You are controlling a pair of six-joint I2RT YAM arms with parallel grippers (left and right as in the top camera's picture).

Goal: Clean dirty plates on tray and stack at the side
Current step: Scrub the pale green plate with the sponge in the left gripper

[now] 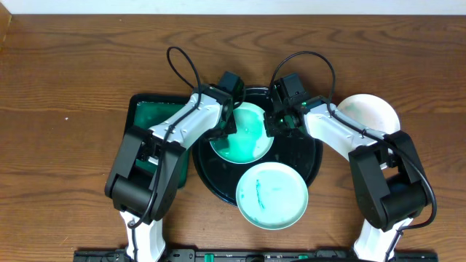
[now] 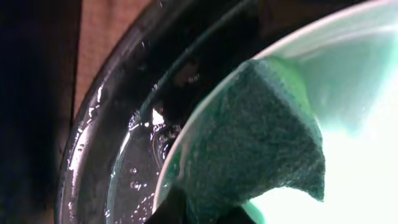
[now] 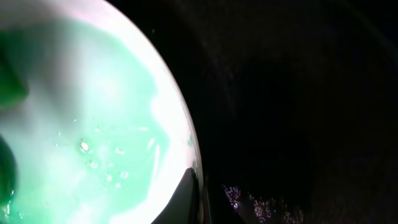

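A plate [image 1: 244, 135] covered in teal-green smear lies on the black tray [image 1: 313, 156], toward its back. My left gripper [image 1: 227, 125] is shut on a green scouring pad [image 2: 249, 143], which rests on this plate near its left rim. My right gripper [image 1: 274, 125] is shut on the plate's right rim; the rim [image 3: 177, 124] and both fingers [image 3: 186, 199] show in the right wrist view. A second plate [image 1: 271, 195] with thin teal streaks sits at the tray's front edge. A third, white plate [image 1: 370, 115] lies on the table to the right.
A dark green rectangular tray [image 1: 144, 115] lies left of the black tray, partly under my left arm. The black tray's wet rim [image 2: 93, 143] shows in the left wrist view. Brown wooden table [image 1: 65, 87] surrounds everything.
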